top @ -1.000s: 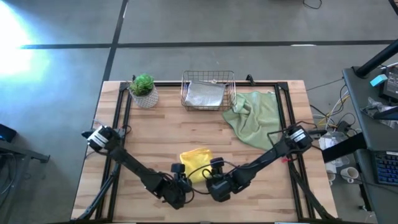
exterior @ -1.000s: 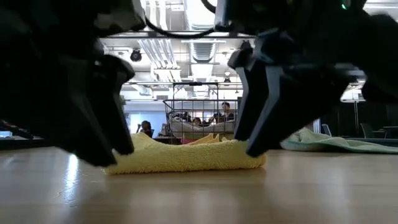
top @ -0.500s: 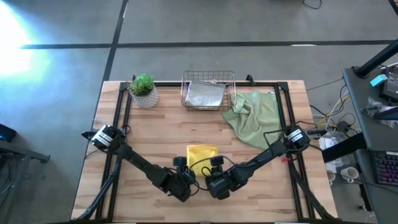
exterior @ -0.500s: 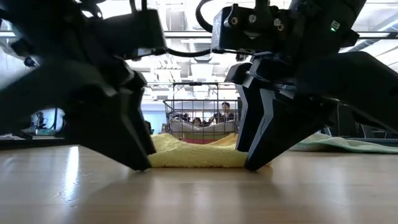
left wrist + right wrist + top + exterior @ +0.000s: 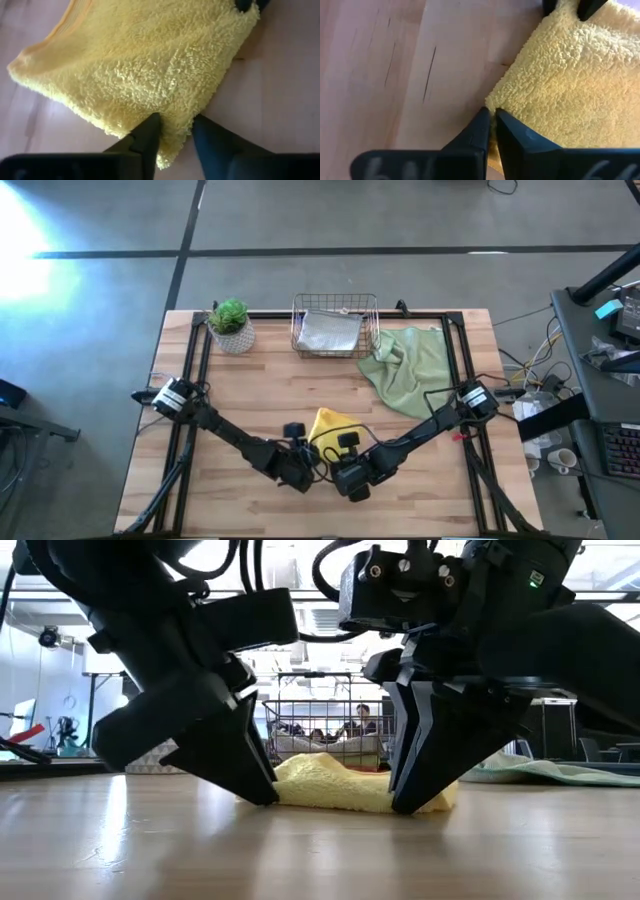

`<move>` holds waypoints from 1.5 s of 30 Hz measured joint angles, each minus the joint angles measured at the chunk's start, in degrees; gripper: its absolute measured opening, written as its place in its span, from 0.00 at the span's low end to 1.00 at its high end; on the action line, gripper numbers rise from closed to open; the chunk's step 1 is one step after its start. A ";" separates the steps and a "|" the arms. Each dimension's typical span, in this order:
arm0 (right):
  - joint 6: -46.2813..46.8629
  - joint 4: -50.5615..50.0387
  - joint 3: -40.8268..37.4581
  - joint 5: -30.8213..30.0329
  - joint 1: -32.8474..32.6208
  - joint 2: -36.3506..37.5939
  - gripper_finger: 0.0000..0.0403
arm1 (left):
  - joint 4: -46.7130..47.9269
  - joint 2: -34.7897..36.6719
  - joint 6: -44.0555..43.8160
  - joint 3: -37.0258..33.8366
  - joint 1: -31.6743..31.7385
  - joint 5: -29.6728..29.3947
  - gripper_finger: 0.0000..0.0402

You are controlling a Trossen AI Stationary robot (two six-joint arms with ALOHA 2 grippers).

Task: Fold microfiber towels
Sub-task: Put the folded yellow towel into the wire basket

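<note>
I am the robot, and both my grippers are down on the yellow towel (image 5: 330,424), which lies folded small on the wooden table (image 5: 250,390), well in front of the copper wire basket (image 5: 336,326) and nearer my edge of the table.

My left gripper (image 5: 172,132) has its two dark fingers drawn narrow around one near corner of the yellow towel, with a pinch of pile between them. My right gripper (image 5: 491,125) is closed tight on the other near corner, its fingers almost touching with the cloth edge caught between.

From table height, the yellow towel humps up between my two grippers, its middle higher than the pinched corners.

A grey towel (image 5: 328,333) sits inside the basket. A pale sage green towel (image 5: 412,367) lies crumpled just to the right of the basket, one edge near its rim. A small potted plant (image 5: 231,326) stands to the left of the basket.

I judge the step in hand to be gripping both near corners of the yellow towel for another fold. The next move calls for lifting both corners together, level, and carrying them over towards the basket side, so the edges meet squarely and neither corner slips free.
</note>
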State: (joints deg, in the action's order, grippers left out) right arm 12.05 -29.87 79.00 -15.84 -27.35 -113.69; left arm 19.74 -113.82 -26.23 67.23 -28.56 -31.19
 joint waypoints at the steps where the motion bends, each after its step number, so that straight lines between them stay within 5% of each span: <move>1: 0.00 -0.01 0.00 0.32 0.00 0.01 0.04 | -0.22 0.00 1.30 -0.01 0.04 0.05 0.22; 6: 2.93 -0.08 0.00 0.70 0.13 0.11 0.02 | 0.30 -0.04 5.34 0.35 0.14 0.30 0.02; 13: 8.69 -1.12 -0.06 0.79 0.15 0.65 0.02 | 0.58 0.84 4.20 0.36 0.16 2.09 0.01; 21: 16.90 -6.52 0.11 0.84 -0.35 5.22 0.02 | 1.59 5.29 4.34 3.40 1.12 14.70 0.00; 31: 23.60 -9.37 0.20 -2.87 -0.85 13.54 0.02 | 15.01 8.29 7.29 10.92 3.73 15.10 0.00; 45: 23.53 -14.40 0.20 -11.94 1.63 22.93 0.02 | 20.34 11.27 13.94 16.90 9.95 11.35 0.00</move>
State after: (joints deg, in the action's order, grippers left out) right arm 35.58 -44.27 79.20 -27.78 -25.72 -90.75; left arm 40.08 -102.55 -12.29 84.13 -18.61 -19.84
